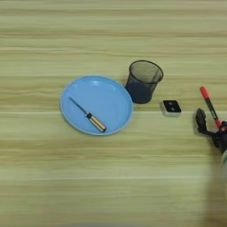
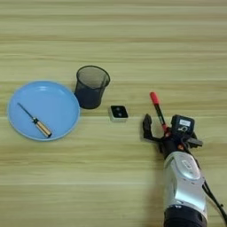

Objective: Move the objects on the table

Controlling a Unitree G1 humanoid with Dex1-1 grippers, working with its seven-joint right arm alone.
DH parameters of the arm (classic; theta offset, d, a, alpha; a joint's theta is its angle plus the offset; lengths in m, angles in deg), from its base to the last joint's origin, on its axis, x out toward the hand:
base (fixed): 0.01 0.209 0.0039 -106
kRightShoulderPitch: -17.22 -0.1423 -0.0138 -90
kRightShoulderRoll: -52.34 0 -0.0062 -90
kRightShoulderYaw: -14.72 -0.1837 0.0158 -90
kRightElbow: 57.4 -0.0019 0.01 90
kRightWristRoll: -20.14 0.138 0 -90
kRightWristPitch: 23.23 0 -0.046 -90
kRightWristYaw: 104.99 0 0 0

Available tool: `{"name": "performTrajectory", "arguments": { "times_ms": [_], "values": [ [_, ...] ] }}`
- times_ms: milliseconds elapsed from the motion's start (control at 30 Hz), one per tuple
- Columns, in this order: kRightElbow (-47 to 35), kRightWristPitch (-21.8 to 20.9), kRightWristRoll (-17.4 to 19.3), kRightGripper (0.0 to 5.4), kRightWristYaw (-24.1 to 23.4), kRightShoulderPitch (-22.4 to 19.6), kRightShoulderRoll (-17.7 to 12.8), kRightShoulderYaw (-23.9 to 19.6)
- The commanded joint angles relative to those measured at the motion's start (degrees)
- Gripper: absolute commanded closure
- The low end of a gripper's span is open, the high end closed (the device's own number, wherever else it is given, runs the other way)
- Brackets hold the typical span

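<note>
The slim black marker with red cap (image 2: 158, 114) is lying right of centre on the light wooden surface (image 2: 113, 40), its lower end being straddled by the black fingers (image 2: 146, 126) of the right gripper (image 2: 156, 128), spread wide, nothing being held. Closure near the marker's end is risking it being pivoted or rolled toward the small white square block with black top (image 2: 118, 113).

In the left eye view, the right frame edge cuts off the black two-fingered gripper (image 1: 208, 126); only one finger and part of the wrist show at middle right. The lower barrel of the slim black marker with red cap (image 2: 157, 111) is hidden behind the gripper. The silver forearm (image 2: 185, 186) is cut off by the bottom edge, lower right.
</note>
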State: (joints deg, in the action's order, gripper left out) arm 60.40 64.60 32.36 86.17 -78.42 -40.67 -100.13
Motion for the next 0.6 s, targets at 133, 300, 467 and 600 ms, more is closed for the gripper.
{"name": "performTrajectory", "arguments": {
  "times_ms": [133,300,467,600],
  "values": [
    [1.33,0.4,0.95,0.02,0.86,-1.96,-1.56,0.15],
    [2.33,0.19,1.18,0.51,1.18,-2.37,-1.71,0.19],
    [2.61,-0.03,1.29,1.1,1.47,-2.49,-1.77,0.43],
    [2.81,-0.26,1.27,1.5,1.74,-2.6,-1.84,0.56]
  ]
}}
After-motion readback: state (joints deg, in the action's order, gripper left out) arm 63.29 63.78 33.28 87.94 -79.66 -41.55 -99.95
